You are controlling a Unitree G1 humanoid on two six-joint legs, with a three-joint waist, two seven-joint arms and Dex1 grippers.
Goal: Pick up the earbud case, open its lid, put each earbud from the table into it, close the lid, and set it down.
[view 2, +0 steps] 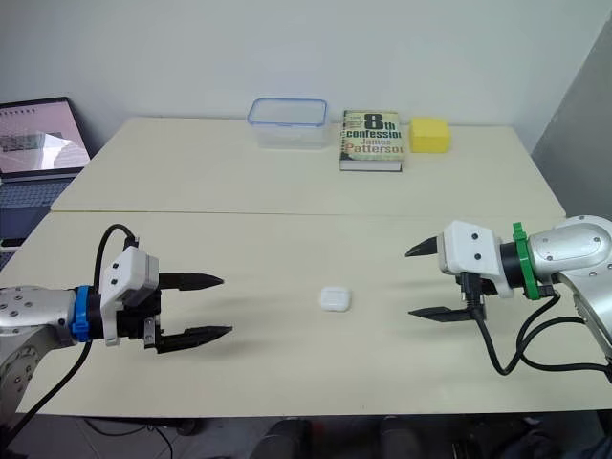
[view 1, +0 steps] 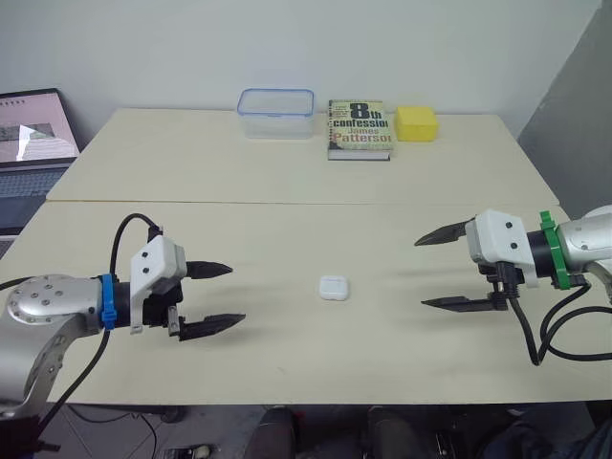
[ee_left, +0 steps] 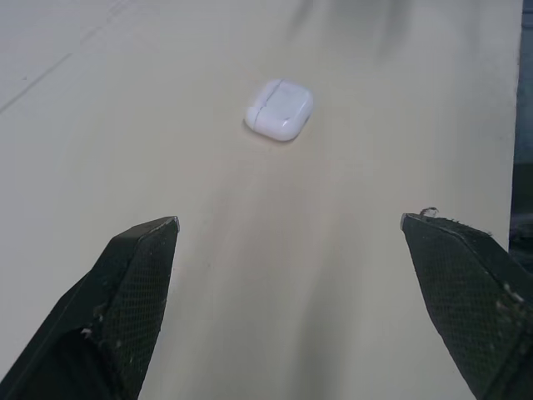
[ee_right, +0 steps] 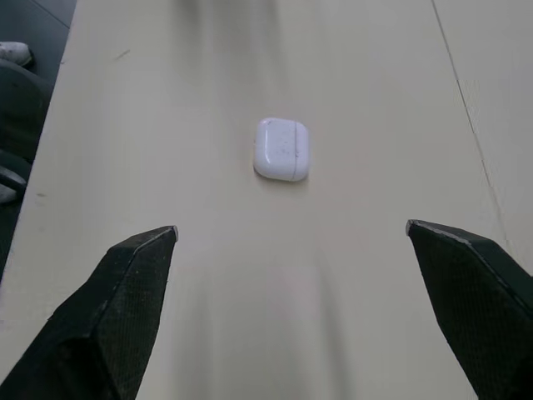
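Observation:
A small white earbud case [view 1: 333, 288] lies shut on the beige table [view 1: 287, 354], about midway between my two arms; I also see the case [ee_left: 279, 109] in the left wrist view and the case [ee_right: 281, 149] in the right wrist view. My left gripper [view 1: 226, 296] hovers to the case's left, open, with nothing between its fingers. My right gripper [view 1: 427, 272] hovers to the case's right, open and empty too. Both point inward at the case. No loose earbuds can be made out on the table.
At the table's far side stand a clear plastic box with a blue rim [view 1: 276, 113], a paperback book [view 1: 360, 129] and a yellow block [view 1: 417, 123]. A laptop [view 1: 33, 139] sits off the table's left edge. A seam [view 1: 287, 203] runs across the tabletop.

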